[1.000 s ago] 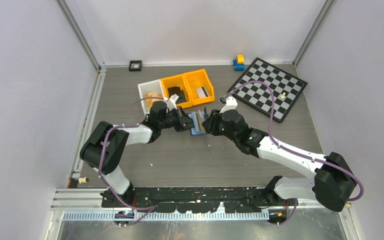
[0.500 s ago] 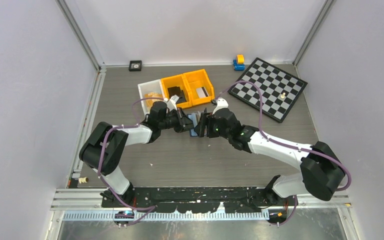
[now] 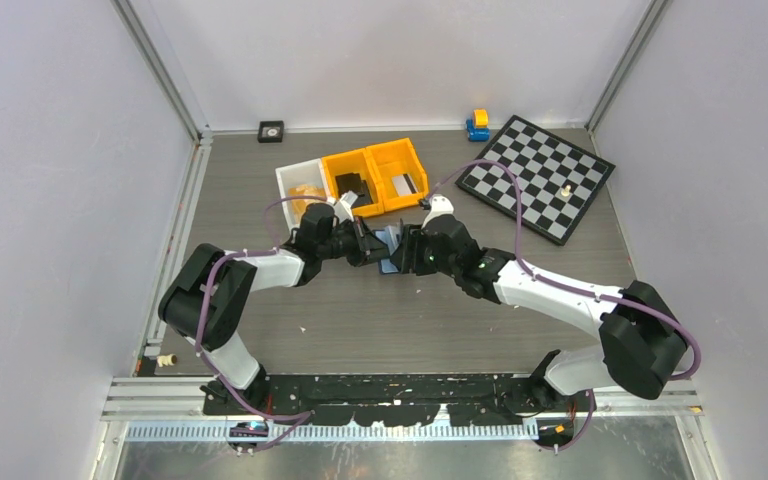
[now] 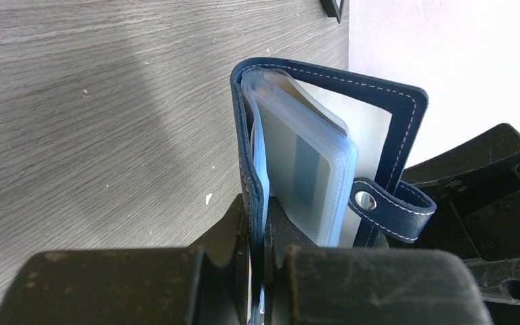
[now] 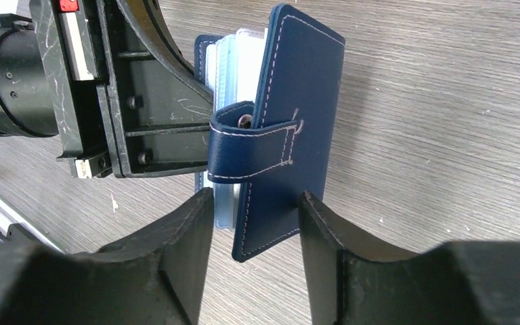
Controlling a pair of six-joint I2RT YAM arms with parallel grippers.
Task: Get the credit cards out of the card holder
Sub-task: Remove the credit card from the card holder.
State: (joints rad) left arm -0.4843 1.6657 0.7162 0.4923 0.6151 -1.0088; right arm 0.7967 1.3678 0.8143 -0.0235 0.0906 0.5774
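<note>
The navy card holder (image 3: 388, 243) stands on edge just above the table, between my two grippers. My left gripper (image 4: 263, 223) is shut on one cover (image 4: 247, 156) of it, and in the top view this gripper (image 3: 368, 245) sits to the holder's left. Pale-blue frosted sleeves (image 4: 308, 179) fan out from the spine. The snap tab (image 5: 250, 149) loops round the other cover (image 5: 298, 101). My right gripper (image 5: 254, 203) is open, its jaws either side of that cover's lower edge and the sleeves, with gaps showing. I cannot make out the credit cards inside the sleeves.
Two orange bins (image 3: 375, 178) and a white bin (image 3: 300, 185) stand just behind the grippers. A chessboard (image 3: 540, 175) lies at the back right, with a blue-and-yellow toy (image 3: 477, 124) beyond it. A small black square item (image 3: 271, 131) sits at the back wall.
My right arm has moved left until its jaws straddle the holder's free cover. The holder looks more folded than a second ago. My left gripper has kept its place and grip.
</note>
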